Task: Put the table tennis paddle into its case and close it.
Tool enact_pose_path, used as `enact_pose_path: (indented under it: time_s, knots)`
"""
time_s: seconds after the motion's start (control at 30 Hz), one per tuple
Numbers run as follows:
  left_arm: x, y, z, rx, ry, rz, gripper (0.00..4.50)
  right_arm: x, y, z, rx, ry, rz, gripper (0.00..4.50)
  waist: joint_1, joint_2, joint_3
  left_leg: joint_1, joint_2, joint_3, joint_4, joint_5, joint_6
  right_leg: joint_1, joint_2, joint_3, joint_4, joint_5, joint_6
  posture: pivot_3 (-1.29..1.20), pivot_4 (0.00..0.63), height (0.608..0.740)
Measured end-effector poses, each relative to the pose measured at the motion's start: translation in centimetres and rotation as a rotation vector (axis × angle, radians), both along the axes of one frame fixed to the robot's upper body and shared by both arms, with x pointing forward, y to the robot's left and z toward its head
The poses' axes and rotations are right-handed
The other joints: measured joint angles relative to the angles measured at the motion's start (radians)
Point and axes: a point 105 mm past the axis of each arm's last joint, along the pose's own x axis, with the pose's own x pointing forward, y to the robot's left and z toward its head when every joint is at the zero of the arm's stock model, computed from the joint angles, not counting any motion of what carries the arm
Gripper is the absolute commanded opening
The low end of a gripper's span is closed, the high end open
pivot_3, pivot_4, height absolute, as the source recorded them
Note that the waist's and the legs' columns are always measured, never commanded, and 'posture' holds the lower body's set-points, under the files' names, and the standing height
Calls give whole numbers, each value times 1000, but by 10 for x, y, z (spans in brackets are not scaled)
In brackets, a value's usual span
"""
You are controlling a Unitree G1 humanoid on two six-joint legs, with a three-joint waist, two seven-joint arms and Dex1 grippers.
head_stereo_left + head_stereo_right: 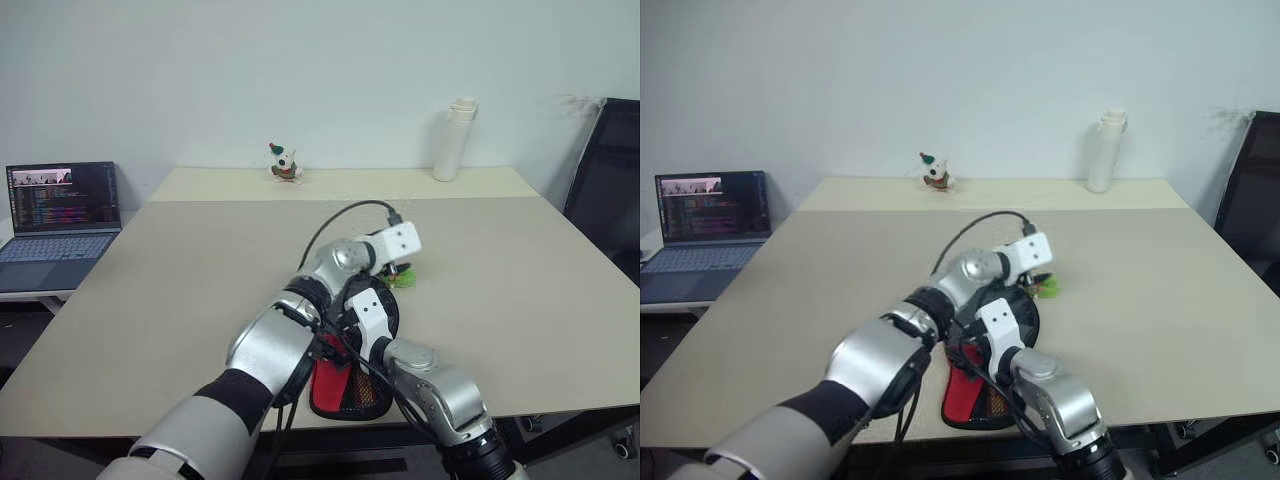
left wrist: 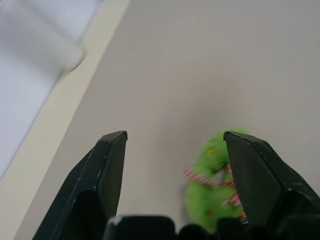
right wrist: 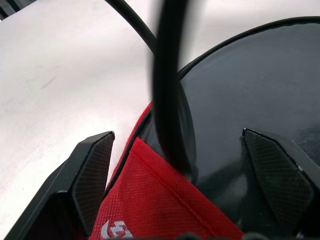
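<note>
Left pincer (image 2: pixel 175 145): fingers spread, grasping nothing, above bench (image 1: pixel 200 270) beside green plush toy (image 2: pixel 212 192). Right pincer (image 3: pixel 187 150): spread wide, nothing gripped, over my case (image 1: pixel 335 390). Case: black, red logo panel, mesh pocket, at near bench edge. Paddle (image 3: pixel 250 95): none showing outside case. Far edge: white bottle (image 1: pixel 453 140), small figurine (image 1: pixel 284 163). Laptop (image 1: pixel 60 215) off to left.

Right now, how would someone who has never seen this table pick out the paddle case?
Start at the beige table and go to its near edge, where the two arms cross. The case lies flat there, under the right gripper. It is black with a red panel bearing a white logo and a dark mesh pocket, unlike the small green toy lying just beyond it.
</note>
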Motion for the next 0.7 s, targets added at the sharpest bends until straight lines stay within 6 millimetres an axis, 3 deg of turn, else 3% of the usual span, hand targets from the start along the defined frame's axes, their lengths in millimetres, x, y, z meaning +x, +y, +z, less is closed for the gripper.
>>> enact_pose_path:
  time_s: [0.17,0.27,0.4,0.53,0.6,0.7]
  knots:
    - [6,24,19,-161,64,16,3396,-4,-18,8,21,34,2,4500,6,0,0,-2,0,-1,0,0,0,0,-2,-1,-2,0,0,0,150,740]
    - [6,48,23,-257,127,-5,3396,-12,-42,14,48,98,-8,4500,5,0,0,-3,-1,0,0,0,0,0,-3,0,-4,0,0,0,150,740]
    - [4,80,-3,-282,196,19,3396,-12,-72,35,82,109,-34,4500,3,1,0,-3,1,-1,0,0,0,-1,-2,-1,-2,1,-1,0,150,740]
    - [-6,93,-26,-301,272,-11,3396,-2,-89,79,120,0,-34,4500,3,1,1,-3,1,-2,0,0,0,-1,-1,-2,-1,1,-1,0,150,740]
    - [-14,95,-30,-292,291,-67,3396,12,-103,92,100,-45,-70,4500,3,1,1,-3,0,-1,0,0,0,-1,-1,-1,-2,1,-1,0,150,740]
    - [-26,97,-43,-261,339,-122,3396,42,-126,96,71,-73,-183,4500,3,1,1,-2,0,1,0,0,0,-1,-2,1,-2,3,-4,0,150,740]
